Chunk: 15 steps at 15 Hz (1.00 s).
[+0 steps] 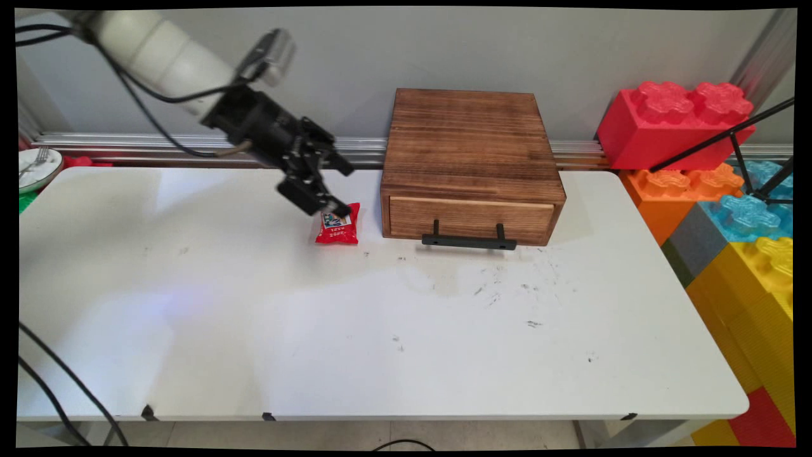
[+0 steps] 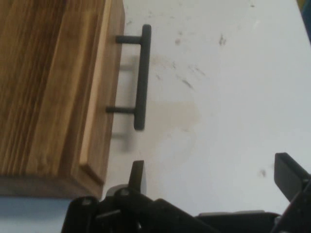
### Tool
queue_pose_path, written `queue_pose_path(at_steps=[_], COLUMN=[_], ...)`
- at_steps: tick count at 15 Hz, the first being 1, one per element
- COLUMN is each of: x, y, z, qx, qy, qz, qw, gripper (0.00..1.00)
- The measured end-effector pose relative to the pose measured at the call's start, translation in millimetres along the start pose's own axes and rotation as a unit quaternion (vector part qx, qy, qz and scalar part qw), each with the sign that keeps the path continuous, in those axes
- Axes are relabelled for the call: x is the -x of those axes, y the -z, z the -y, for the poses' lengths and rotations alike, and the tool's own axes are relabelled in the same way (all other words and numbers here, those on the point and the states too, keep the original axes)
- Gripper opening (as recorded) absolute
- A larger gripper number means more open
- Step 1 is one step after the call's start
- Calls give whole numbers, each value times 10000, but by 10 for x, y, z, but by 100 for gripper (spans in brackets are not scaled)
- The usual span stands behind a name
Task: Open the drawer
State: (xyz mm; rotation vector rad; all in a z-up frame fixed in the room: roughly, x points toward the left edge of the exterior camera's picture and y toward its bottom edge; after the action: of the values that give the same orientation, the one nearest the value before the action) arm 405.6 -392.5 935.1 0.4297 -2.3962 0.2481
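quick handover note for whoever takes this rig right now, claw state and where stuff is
Claw: open, holding nothing, tilted down and hovering just above the top edge of the red snack packet; contact cannot be told.
Red snack packet: flat on the white table, left of the wooden drawer box.
Wooden drawer box: at the table's back edge, drawer shut, black handle facing front.
Done: no change to report.
Left: no job stated.
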Motion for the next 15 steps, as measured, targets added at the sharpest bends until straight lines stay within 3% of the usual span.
queue_pose_path(at_steps=[6,15], x=[-523,-748], y=[-717,-1674], z=[-44,28], qx=[-336,-511], qy=[-305,-930], qz=[165,703], qw=[9988,9919], gripper=[100,100])
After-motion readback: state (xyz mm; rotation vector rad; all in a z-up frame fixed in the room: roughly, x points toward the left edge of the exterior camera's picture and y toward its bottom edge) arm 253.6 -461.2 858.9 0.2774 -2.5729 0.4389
